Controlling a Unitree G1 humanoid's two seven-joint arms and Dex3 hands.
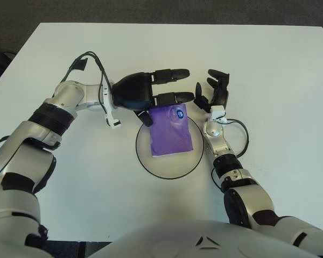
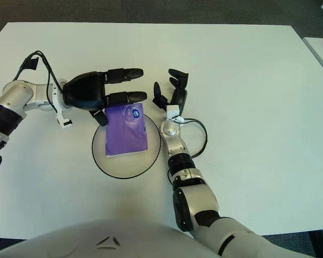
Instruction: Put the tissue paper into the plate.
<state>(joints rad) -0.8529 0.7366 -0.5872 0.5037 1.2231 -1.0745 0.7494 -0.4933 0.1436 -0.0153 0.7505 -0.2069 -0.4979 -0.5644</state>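
Note:
A purple tissue pack (image 1: 171,131) lies flat inside the white plate with a dark rim (image 1: 146,157), its blue round label toward the far edge. My left hand (image 1: 162,90) hovers just beyond the pack's far end, fingers spread and holding nothing. The black fingers stretch to the right, and the thumb (image 1: 146,118) points down beside the pack's left corner. My right hand (image 1: 214,90) shows just right of the plate, fingers relaxed and pointing away from me.
The white table (image 1: 269,70) stretches all around the plate. A black cable (image 1: 238,134) loops beside my right wrist. Dark floor lies beyond the table's far edge.

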